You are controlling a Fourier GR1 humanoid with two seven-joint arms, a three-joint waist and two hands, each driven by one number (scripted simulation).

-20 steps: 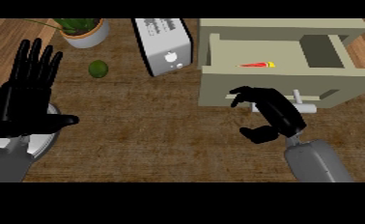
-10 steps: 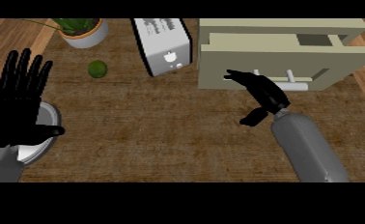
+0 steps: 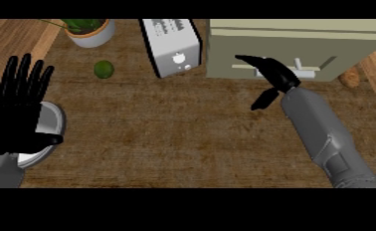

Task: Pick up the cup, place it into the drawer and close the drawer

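The beige drawer unit [image 3: 294,38] stands at the back right, its drawer front [image 3: 323,63] flush with the cabinet and its pale handle [image 3: 307,68] showing. No cup shows anywhere; the drawer's inside is hidden. My right hand [image 3: 270,71] is open, its straight fingers laid against the left part of the drawer front and the thumb hanging below. At the left edge my left hand [image 3: 23,100] rests open with fingers up.
A white toaster [image 3: 173,47] stands left of the drawer unit. A green fruit [image 3: 104,69] and a potted plant [image 3: 89,30] sit at the back left. A round metal dish [image 3: 48,125] lies under my left hand. An orange object [image 3: 351,78] shows beside the unit.
The drawer, open with a red item inside a second ago, has slid shut. My right hand straightened and moved up against its front. My left hand sank lower.
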